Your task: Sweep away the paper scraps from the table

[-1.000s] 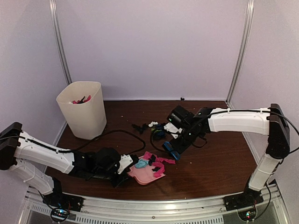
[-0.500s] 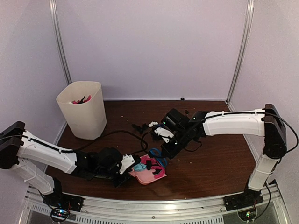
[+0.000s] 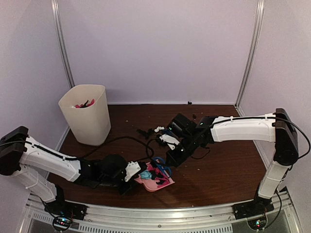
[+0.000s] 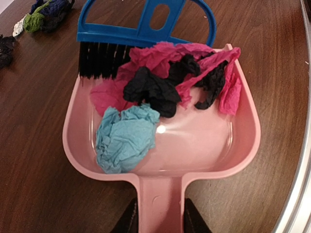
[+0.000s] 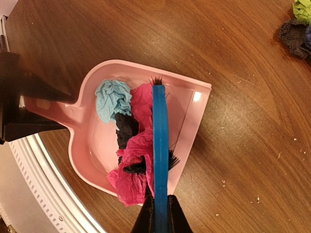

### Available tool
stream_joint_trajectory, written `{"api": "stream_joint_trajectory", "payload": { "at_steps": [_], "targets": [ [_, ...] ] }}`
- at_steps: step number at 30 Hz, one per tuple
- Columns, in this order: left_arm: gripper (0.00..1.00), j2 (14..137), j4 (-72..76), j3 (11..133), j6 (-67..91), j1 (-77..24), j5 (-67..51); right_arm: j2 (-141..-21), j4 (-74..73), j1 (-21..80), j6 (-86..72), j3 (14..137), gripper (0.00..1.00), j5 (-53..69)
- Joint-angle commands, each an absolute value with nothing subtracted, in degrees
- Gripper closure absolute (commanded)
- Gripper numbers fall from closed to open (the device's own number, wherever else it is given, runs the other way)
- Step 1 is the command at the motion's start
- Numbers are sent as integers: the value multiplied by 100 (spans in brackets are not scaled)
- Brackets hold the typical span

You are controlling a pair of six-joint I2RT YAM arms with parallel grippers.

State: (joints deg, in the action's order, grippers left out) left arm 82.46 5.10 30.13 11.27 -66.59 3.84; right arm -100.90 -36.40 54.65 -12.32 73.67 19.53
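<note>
The jaws of the left gripper (image 4: pixel 158 219) pinch the handle of the pink dustpan (image 4: pixel 206 145); just ahead of them the pan holds paper scraps (image 4: pixel 146 109), a light blue wad nearest, then black and pink, with the bristles of the blue brush (image 4: pixel 146 29) against their far side. The right wrist view shows the right gripper (image 5: pixel 158 213) clamped on the brush's handle. Farther out, green and dark blue scraps (image 4: pixel 46 12) lie loose on the table (image 4: pixel 29 184); the top view alone shows the cream bin (image 3: pixel 90 124) holding pink and black bits (image 3: pixel 85 104).

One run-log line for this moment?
left jaws: shut on pink dustpan handle | right jaws: shut on blue hand brush | in pan: pink, black, light blue paper scraps | on table: green, dark scraps
</note>
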Motion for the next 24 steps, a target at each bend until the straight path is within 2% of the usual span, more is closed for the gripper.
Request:
{"api": "stream_joint_trajectory", "payload": {
  "at_steps": [1,11,24],
  "targets": [
    [100,8095,1154,2831,1037,-6675,364,-9881,-3951,5535,-1493,7533,100,1676],
    [100,7394,1739,2464,910,-6668,581,-9505,-4559,5524,-1705,8180,100,1529],
    [100,6467,1797,2458,636,-6670,857,-9050,-5406,5526,-1779,9271,100,842]
  ]
}}
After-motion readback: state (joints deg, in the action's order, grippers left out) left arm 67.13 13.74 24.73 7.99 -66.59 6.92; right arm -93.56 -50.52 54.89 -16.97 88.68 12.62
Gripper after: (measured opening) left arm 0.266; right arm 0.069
